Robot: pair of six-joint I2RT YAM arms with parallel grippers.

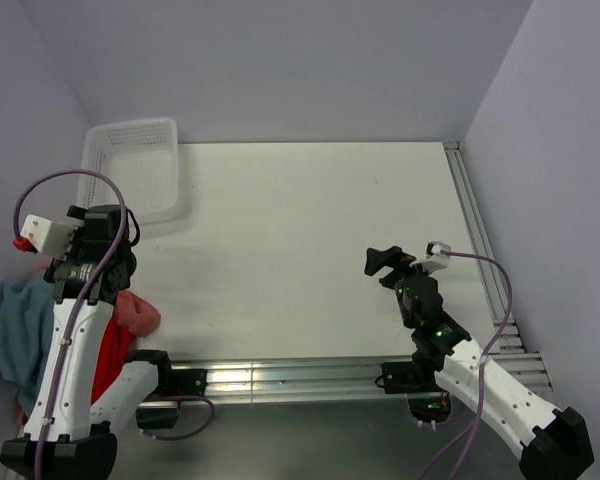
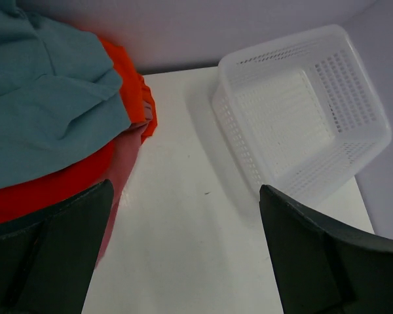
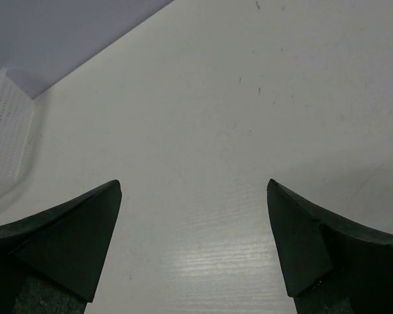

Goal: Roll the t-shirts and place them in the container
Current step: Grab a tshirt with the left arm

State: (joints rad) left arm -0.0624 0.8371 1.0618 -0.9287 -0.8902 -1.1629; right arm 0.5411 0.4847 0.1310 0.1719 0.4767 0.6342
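T-shirts (image 1: 25, 335): one heap at the near left edge of the table (image 1: 310, 220), partly hanging off it beside the left arm (image 1: 70, 340). The grey-blue shirt (image 2: 46, 98) is on top, with the orange shirt (image 2: 128, 72) and bright red shirt (image 2: 39, 190) under it. The pale pink shirt (image 1: 140, 312) lies furthest onto the table. None is spread flat; I judge rolling not yet begun.

Risks: the layers overlap, so a pinch into the heap could lift two shirts, or drag the rest over the edge. A grab on a bunched fold would leave the shirt twisted for flattening.

Left gripper (image 2: 185, 190): fingers wide, nothing between. The heap sits well below the finger on the wrist view's left. The white perforated basket (image 2: 236, 131) lies beyond the other finger.

Right gripper (image 3: 194, 183): fingers wide, empty, over bare table, well apart from the heap.
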